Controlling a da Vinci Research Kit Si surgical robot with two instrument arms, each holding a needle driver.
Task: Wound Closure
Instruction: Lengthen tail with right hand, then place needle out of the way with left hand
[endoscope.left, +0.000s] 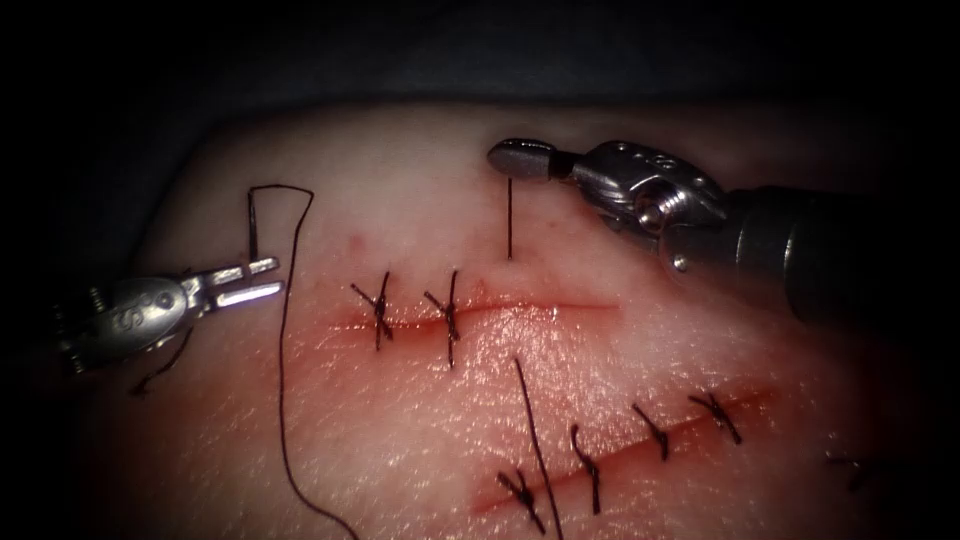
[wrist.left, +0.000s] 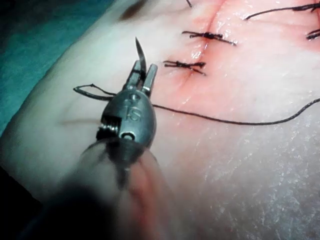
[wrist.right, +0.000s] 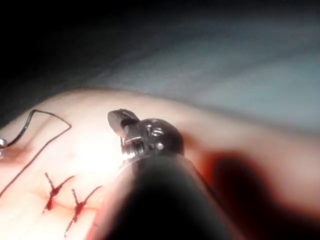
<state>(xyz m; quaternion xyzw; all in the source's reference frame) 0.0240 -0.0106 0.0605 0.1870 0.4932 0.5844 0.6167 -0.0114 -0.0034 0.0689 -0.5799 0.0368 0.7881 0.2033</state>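
Up front, the needle (wrist.left: 140, 52) sits in the left claw (endoscope.left: 262, 280), gripped between its nearly closed jaws; in the left wrist view its pointed, curved end rises past the jaw tips, clear of the tissue (endoscope.left: 420, 420), and how far along its curve it is held is hard to judge. One long thread (endoscope.left: 284, 380) runs from that claw, loops upward and falls away down the tissue until the picture's edge cuts it off. The right claw (endoscope.left: 515, 162) is closed on a short vertical stretch of thread (endoscope.left: 510, 215) that rises from the tissue just above the upper cut (endoscope.left: 540, 306), on its right, unstitched part. Two cuts can be counted: the upper one carries two knotted stitches (endoscope.left: 380, 310) on its left part, and the lower cut (endoscope.left: 620, 450) carries four. A further thread tail (endoscope.left: 530, 430) slants across the lower cut. Red fluid (endoscope.left: 340, 325) tints both cut lines. At the far right, a dark mark of thread is too dim to make out
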